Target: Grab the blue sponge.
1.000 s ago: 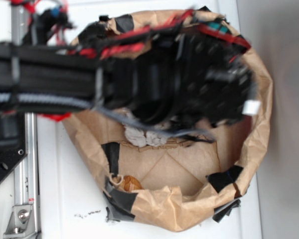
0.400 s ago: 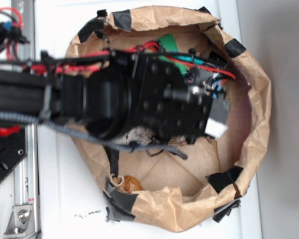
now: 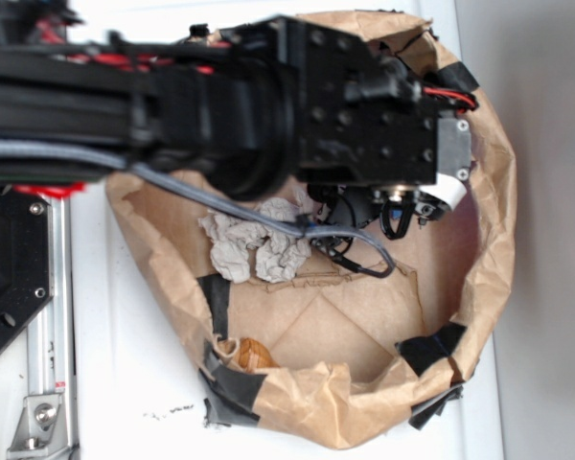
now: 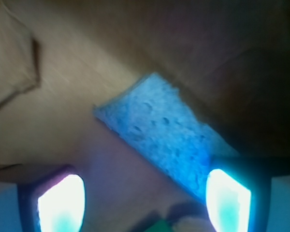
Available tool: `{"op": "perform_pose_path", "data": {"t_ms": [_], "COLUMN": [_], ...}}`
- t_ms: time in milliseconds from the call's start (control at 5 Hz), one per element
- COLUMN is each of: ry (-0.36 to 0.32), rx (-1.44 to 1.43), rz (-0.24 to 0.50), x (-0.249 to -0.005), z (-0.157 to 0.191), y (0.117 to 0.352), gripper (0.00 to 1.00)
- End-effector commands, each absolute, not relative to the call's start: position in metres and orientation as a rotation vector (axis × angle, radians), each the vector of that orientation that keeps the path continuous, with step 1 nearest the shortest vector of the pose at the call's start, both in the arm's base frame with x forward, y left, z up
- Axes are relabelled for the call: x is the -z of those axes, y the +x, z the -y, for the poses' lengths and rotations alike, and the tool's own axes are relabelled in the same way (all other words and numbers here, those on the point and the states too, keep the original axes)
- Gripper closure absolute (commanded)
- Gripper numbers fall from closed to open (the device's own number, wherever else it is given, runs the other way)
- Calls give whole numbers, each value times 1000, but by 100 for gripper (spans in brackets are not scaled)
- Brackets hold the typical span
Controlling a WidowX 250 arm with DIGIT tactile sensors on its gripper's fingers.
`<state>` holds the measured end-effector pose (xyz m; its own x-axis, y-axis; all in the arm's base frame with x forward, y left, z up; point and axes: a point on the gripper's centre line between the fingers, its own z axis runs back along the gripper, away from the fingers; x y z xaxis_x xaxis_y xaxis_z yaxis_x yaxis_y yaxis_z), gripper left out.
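Gripper point(image 4: 144, 200) spread wide, arm reaching down into the paper bag point(image 3: 494, 249) over the blue sponge point(image 4: 159, 140)

- Exterior view is bright and even, the white table point(image 3: 125, 383) nearly blown out, only soft shadows inside the paper bag point(image 3: 489, 240).
- The black arm point(image 3: 172, 105) up close is out of focus, edges smeared.
- Wrist view is way dimmer, whole thing soft and blurry, top right corner falls into dark shadow.
- Both fingertips point(image 4: 227, 200) glow overexposed white-cyan, and the blue sponge point(image 4: 159, 133) looks oversaturated.
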<state>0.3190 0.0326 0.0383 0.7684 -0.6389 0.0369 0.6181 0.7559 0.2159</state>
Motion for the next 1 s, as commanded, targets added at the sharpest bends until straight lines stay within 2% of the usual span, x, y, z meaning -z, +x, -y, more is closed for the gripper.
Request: {"op": "perform_pose_path", "data": {"t_ms": [0, 200, 400, 600, 800], "ry": [194, 124, 116, 120, 42], "rx": [760, 811, 795, 795, 814], "rz": [138, 130, 123, 127, 106], "x": [-31, -25, -20, -22, -29], "z": [-32, -26, -29, -28, -13], "y": [338, 342, 345, 342, 331], "gripper": [0, 0, 0, 100, 100]}}
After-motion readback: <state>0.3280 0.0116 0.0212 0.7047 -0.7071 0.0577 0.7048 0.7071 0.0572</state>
